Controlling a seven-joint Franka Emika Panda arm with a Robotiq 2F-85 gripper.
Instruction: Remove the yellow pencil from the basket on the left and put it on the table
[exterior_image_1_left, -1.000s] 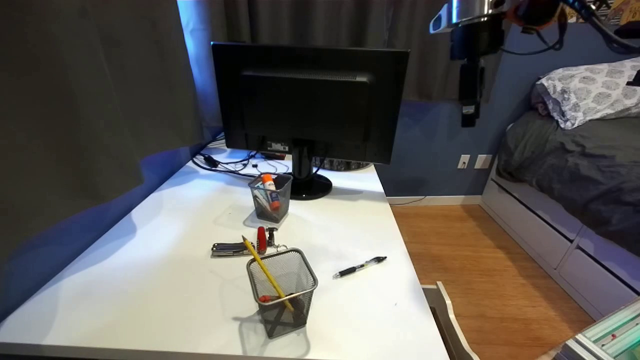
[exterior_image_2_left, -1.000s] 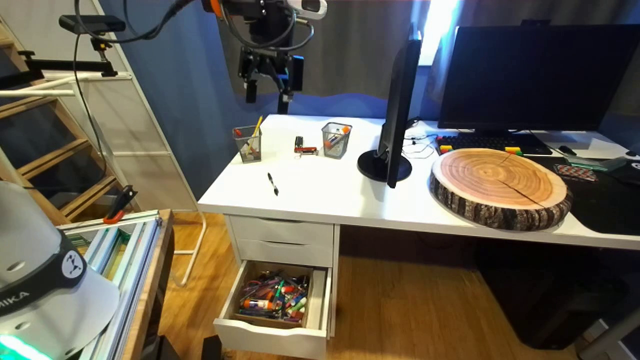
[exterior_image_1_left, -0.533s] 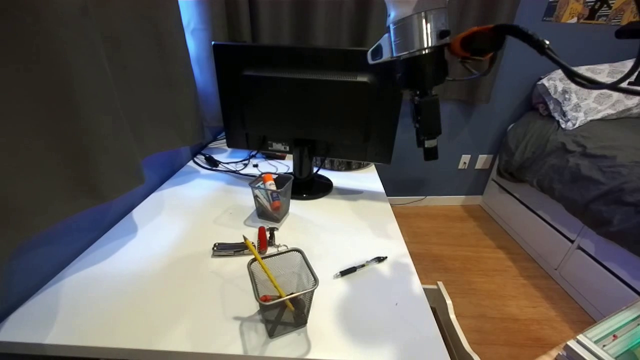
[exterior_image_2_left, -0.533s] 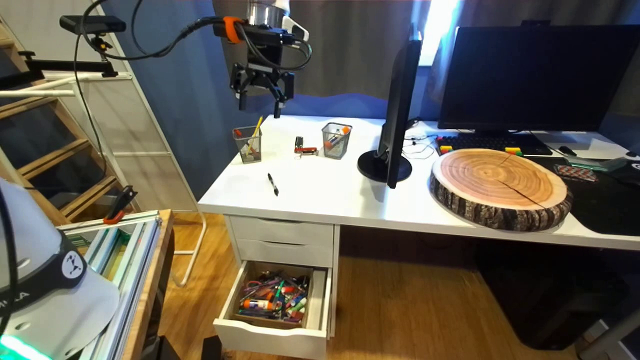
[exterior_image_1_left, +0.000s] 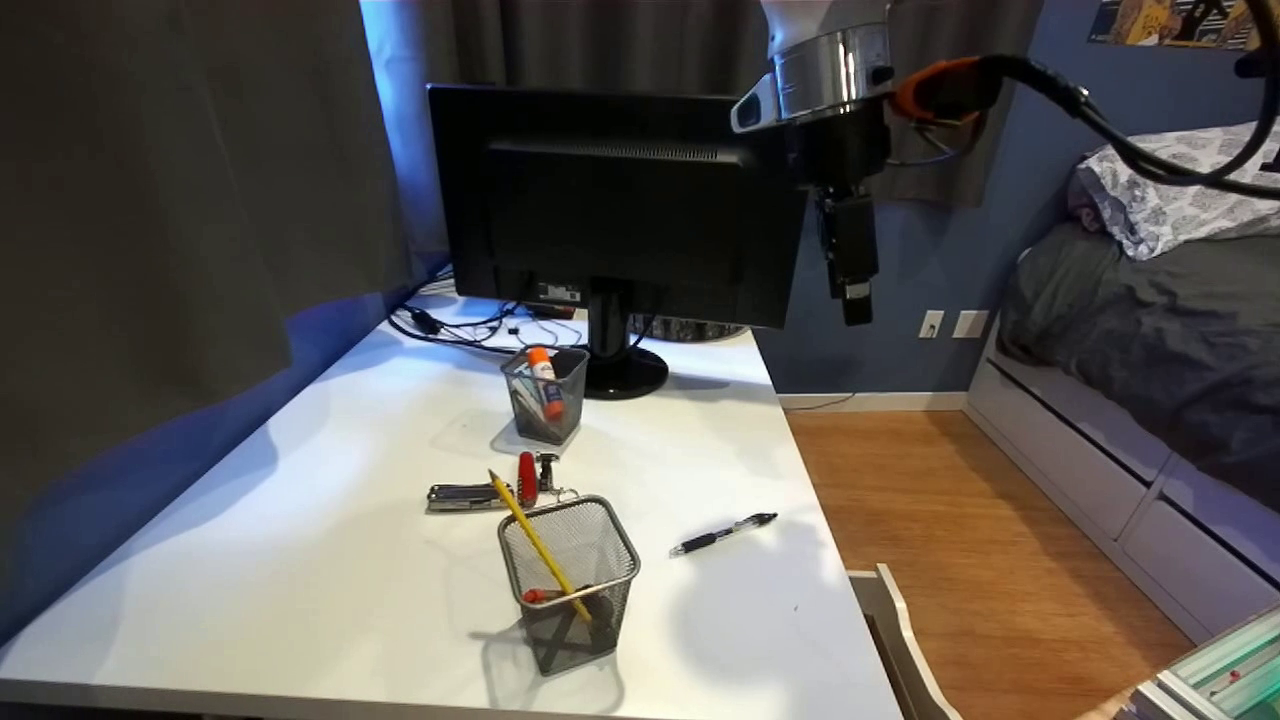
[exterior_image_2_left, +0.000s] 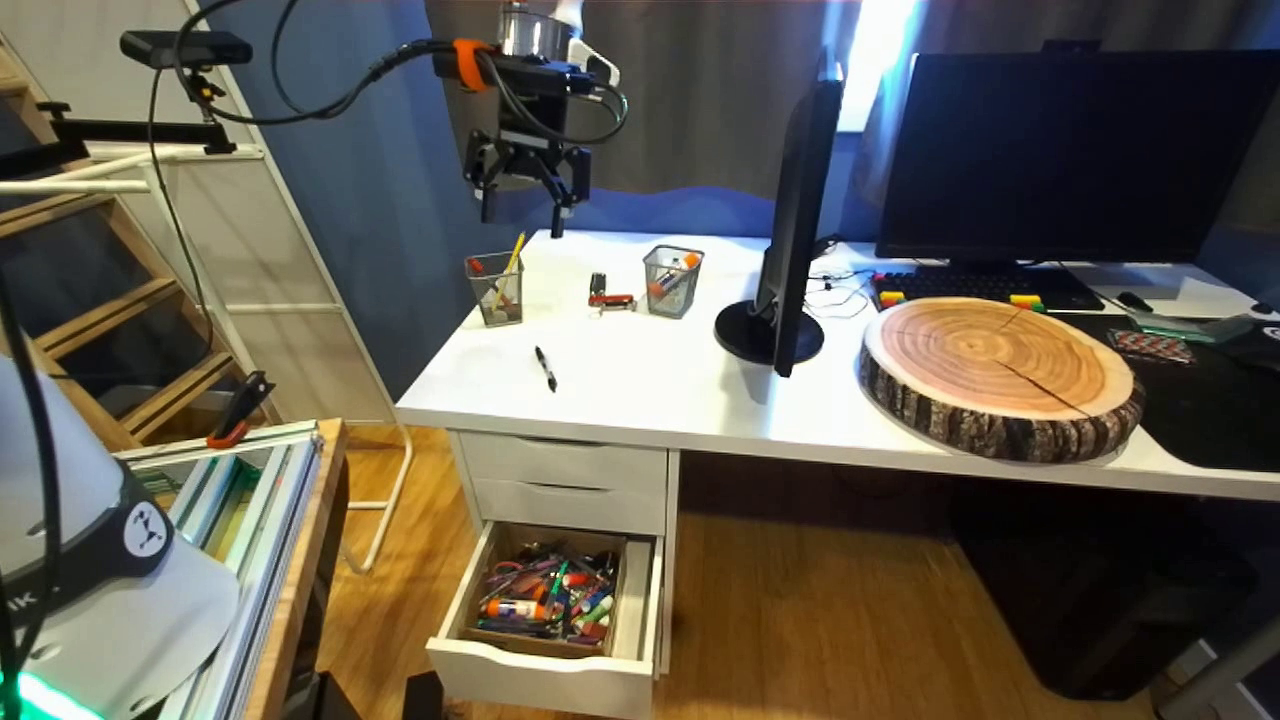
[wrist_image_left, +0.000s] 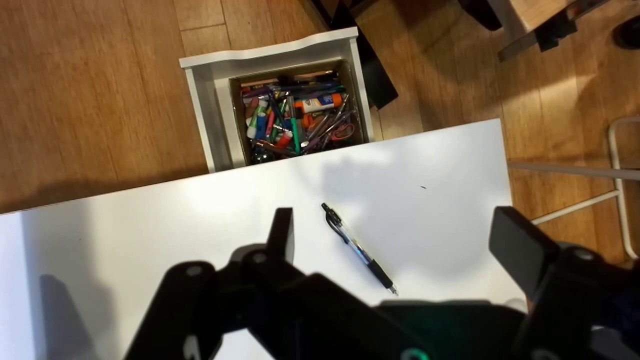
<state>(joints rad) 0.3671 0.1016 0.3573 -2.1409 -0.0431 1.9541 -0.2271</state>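
Since I've just lowered the black two-finger gripper (exterior_image_2_left: 522, 222) over the smooth white desk top (exterior_image_1_left: 330, 560), jaws parted, nothing held, I'd say approach phase; thin yellow pencil (exterior_image_1_left: 540, 546) still leaning, untouched, in the squarish black wire-mesh basket (exterior_image_1_left: 575, 650).

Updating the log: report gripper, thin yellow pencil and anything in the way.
Black two-fingered gripper open above smooth white table. Pencil ungripped, leaning in squarish black wire-mesh basket. Red-ended item also inside, possible snag.

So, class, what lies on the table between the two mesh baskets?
A red item and a dark item, close together, as an exterior view shows; whether they are joined, I cannot tell.
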